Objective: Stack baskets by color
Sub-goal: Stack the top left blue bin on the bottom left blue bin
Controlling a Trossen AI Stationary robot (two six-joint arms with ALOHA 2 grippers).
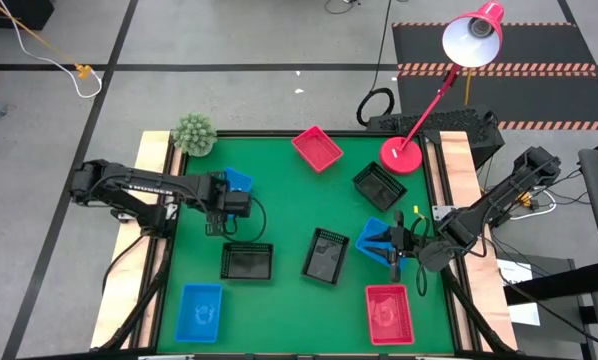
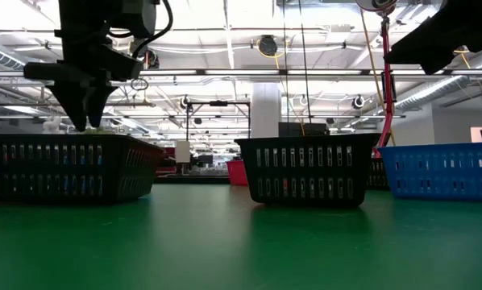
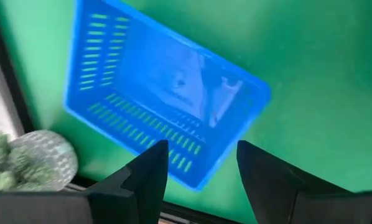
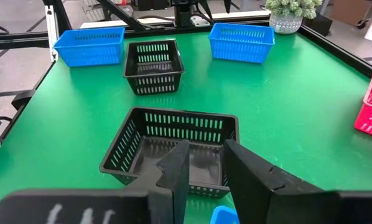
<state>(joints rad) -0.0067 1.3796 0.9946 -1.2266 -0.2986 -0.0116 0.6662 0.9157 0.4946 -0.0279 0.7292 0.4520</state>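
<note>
Blue basket (image 3: 167,106) under left jaws

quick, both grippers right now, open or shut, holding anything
left gripper: open, empty, above a blue basket.
right gripper: open, holding nothing, over another blue basket.

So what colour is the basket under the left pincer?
Blue; the basket beneath the left pincer shows best in the left wrist view.

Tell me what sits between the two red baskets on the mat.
From above, a black basket and a blue basket lie between the far red basket and the near red basket; the right hand hovers at the blue one.
</note>
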